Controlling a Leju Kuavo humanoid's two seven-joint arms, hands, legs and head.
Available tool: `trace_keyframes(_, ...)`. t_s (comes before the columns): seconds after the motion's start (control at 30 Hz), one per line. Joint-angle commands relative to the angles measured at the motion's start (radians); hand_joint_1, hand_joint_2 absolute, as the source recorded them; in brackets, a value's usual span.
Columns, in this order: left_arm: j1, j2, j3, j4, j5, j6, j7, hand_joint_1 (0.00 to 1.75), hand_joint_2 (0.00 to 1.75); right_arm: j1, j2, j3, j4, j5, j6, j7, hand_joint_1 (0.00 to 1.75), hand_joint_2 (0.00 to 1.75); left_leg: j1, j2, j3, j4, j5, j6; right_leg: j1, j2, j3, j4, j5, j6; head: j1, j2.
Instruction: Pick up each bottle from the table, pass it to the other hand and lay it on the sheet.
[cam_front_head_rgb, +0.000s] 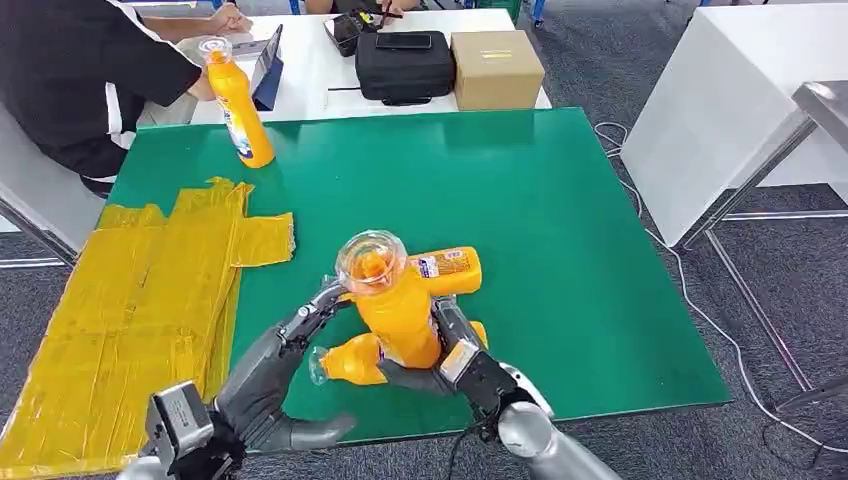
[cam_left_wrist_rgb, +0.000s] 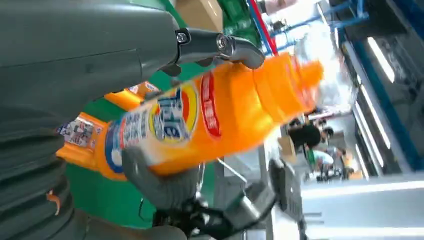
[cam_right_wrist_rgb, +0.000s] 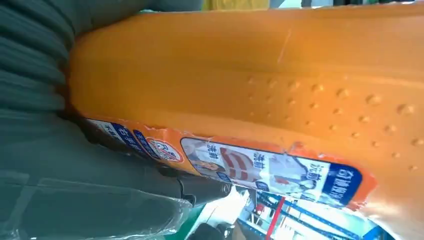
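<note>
**Handover in progress; sheet bare of bottles**

Head view: held orange bottle (cam_front_head_rgb: 392, 310), clear cap up, at 6 o'clock of the green table (cam_front_head_rgb: 560, 200). Right hand (cam_front_head_rgb: 455, 362) grips its base; left hand (cam_front_head_rgb: 305, 330) touches its side, fingers spread. Two more orange bottles lie beneath: one (cam_front_head_rgb: 448, 270) behind, one (cam_front_head_rgb: 350, 362) in front. Yellow sheet (cam_front_head_rgb: 140, 300) at 9 o'clock carries none. Upright bottle (cam_front_head_rgb: 240, 105) at 11 o'clock, a person's forearm just behind it. Black bag (cam_front_head_rgb: 405, 65), cardboard box (cam_front_head_rgb: 496, 68) at 12.

Left wrist view: fingertips (cam_left_wrist_rgb: 240, 47) rest on the bottle's shoulder; no full grasp visible.

Right wrist view: bottle body fills the palm, firmly wrapped.

Judgement: transfer incomplete; all layings remain.
</note>
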Motion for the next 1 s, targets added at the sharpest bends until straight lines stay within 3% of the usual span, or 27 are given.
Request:
trace_keyframes(0.03,-0.041,-0.028,0.009,0.083,-0.005,-0.062,0.013,0.0,1.75,-0.07,-0.015,0.087,0.049,-0.05,0.012,0.034,1.75,1.75,0.0,-0.001,0.001,-0.001,0.0,-0.002,0.0,0.001,0.001,-0.001,0.0,-0.001,0.0,0.0)
trace_keyframes(0.6,-0.064,-0.061,-0.004,0.127,-0.004,-0.127,0.026,0.0,1.75,-0.093,-0.026,0.19,0.052,0.071,0.003,0.057,1.75,1.75,0.0,-0.002,0.002,-0.001,0.0,-0.002,0.0,0.001,0.002,-0.001,0.0,0.0,0.0,0.0)
trace_keyframes(1.0,-0.066,-0.052,-0.004,0.13,0.002,-0.072,0.025,0.0,1.75,-0.109,-0.002,0.22,0.05,0.194,-0.021,0.055,1.75,1.75,0.001,-0.001,0.001,0.0,0.0,-0.002,0.0,0.002,0.0,-0.001,0.0,-0.001,0.0,0.0)
